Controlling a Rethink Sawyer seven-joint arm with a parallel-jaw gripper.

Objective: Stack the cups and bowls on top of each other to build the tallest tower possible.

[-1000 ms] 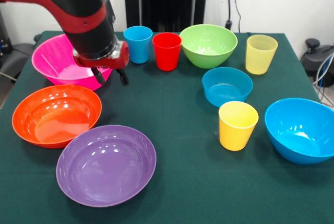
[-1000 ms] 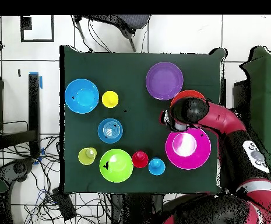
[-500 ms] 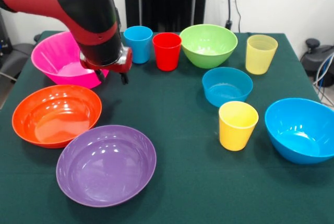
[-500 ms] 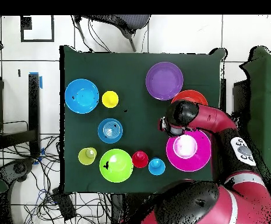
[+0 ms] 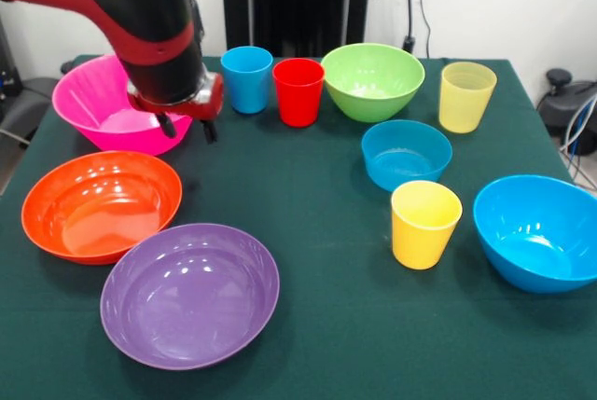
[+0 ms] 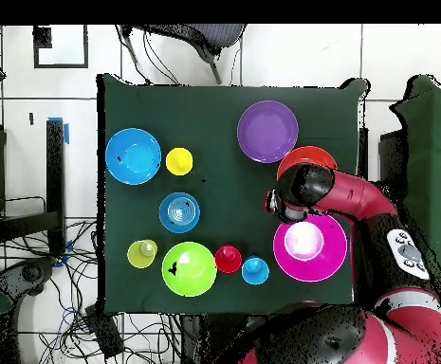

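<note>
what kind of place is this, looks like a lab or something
Probably a robotics lab or test room: a red and black robot arm works over a table with a green cloth, and loose cables lie on the tiled floor beside it.

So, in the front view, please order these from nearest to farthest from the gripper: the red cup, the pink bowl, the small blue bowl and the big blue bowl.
Nearest first from the gripper:
1. Pink bowl, right at the gripper, far left.
2. Red cup, in the back row, to the gripper's right in the picture.
3. Small blue bowl, mid table, right of centre.
4. Big blue bowl, at the right edge.
</note>
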